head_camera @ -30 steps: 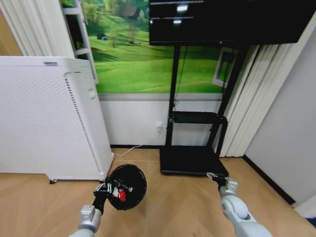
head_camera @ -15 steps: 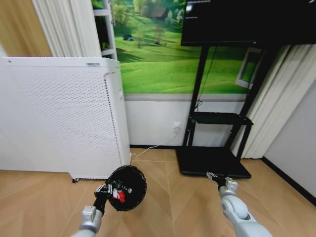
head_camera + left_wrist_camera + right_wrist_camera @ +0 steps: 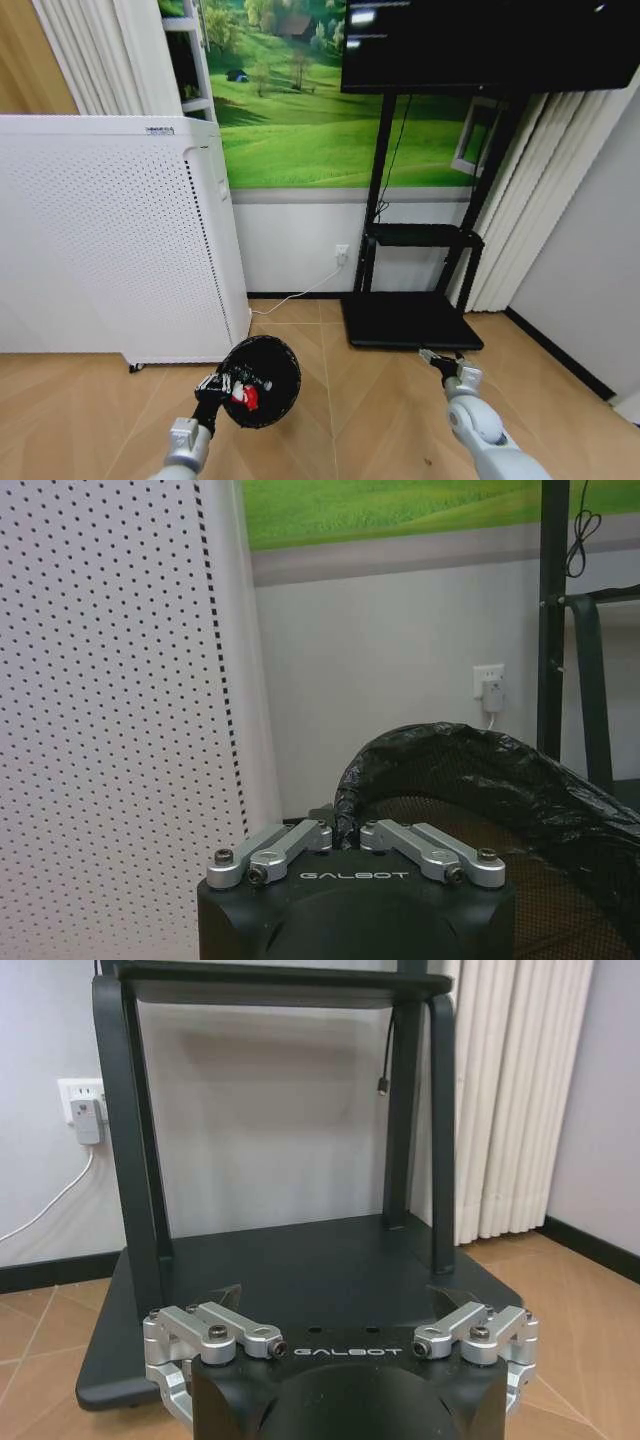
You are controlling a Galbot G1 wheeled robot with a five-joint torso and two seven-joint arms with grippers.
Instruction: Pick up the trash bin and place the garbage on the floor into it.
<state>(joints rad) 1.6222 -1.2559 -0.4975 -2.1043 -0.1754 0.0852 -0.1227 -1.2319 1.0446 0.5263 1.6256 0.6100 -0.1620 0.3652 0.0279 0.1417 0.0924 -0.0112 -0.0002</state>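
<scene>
My left gripper (image 3: 215, 385) holds the trash bin (image 3: 260, 380), a small round black mesh basket, tilted above the wooden floor with its mouth towards me. A red-and-white piece of garbage (image 3: 243, 397) shows inside its mouth. In the left wrist view the left gripper (image 3: 345, 835) is shut on the rim of the trash bin (image 3: 470, 780), over its black liner. My right gripper (image 3: 435, 357) hangs in front of the black stand. In the right wrist view the right gripper (image 3: 342, 1328) has its jaws spread wide with nothing between them.
A tall white perforated appliance (image 3: 110, 240) stands at the left, close to the bin. The black TV stand's base (image 3: 410, 320) lies ahead on the right, with a wall socket and cable (image 3: 342, 253) beside it. Curtains (image 3: 520, 220) hang at the right.
The whole head view has shifted sideways, so the camera has turned. Both arms keep their place in the picture, and the bin stays in the left gripper.
</scene>
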